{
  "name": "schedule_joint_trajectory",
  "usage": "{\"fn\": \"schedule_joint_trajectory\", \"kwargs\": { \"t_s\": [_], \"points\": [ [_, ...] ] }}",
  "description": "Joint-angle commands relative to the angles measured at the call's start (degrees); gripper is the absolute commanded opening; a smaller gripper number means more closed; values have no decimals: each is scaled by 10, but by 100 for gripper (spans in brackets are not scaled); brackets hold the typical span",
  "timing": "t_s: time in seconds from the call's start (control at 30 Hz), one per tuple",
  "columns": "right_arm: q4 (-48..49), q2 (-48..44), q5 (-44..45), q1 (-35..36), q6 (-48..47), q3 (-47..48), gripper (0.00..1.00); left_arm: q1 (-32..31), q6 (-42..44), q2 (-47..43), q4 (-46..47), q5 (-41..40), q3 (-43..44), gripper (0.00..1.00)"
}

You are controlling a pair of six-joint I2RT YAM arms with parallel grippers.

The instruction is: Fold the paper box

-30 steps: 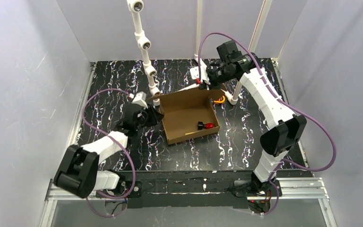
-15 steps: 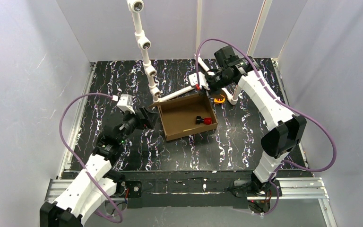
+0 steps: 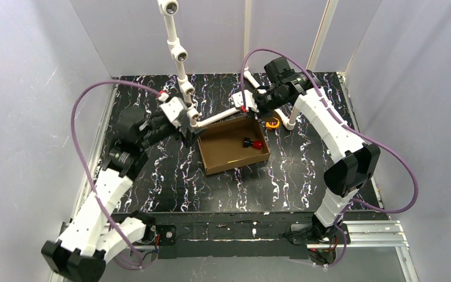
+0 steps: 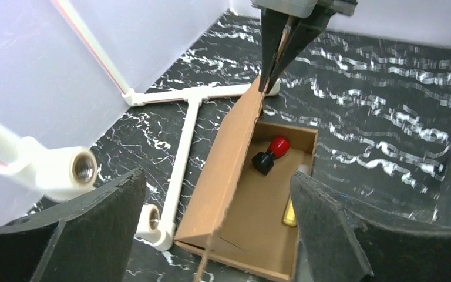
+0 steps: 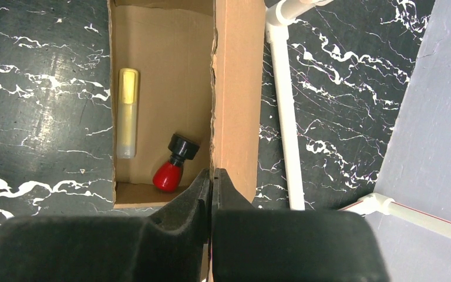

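Black marbled tabletop [image 3: 152, 182] fills the overhead view, with the paper box [image 3: 229, 154] lying open near its middle. The left gripper [image 3: 191, 133] is at the box's far left corner and the right gripper [image 3: 251, 109] at its far edge. From the left wrist, the fingers [image 4: 88, 235] stand spread wide, the box's end between them. From the right wrist, the jaws pinch the box's upright flap; a yellow marker [image 5: 127, 111] and a red-and-black piece [image 5: 173, 167] lie inside.
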Motion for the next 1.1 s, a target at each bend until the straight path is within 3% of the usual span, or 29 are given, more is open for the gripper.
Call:
{"fn": "schedule_joint_trajectory", "kwargs": {
  "t_s": [0.0,0.23,0.37,0.57,0.67,0.9,0.93,0.97,1.0,1.07],
  "points": [
    [9,-9,-7,7,8,25,10,-7,150,85,-95,96,75,87],
    [8,-5,-5,10,8,29,10,-51,224,164,-140,56,122,72],
    [8,-3,-3,10,8,30,10,-92,269,192,-162,2,132,45],
    [6,-2,1,11,7,30,10,-106,286,213,-194,-22,150,11],
    [7,-2,-1,11,8,29,10,-106,285,216,-213,-21,159,0],
    [9,-5,-4,11,15,28,10,-107,274,222,-234,-26,169,0],
    [8,-5,-4,11,15,29,10,-106,270,223,-231,-28,169,5],
    [8,-6,-4,11,15,28,10,-106,263,223,-225,-31,168,20],
    [9,-6,-4,11,15,28,10,-107,259,223,-220,-32,167,28],
    [8,-6,-4,11,15,28,10,-107,258,221,-217,-31,167,31]
  ]
}}
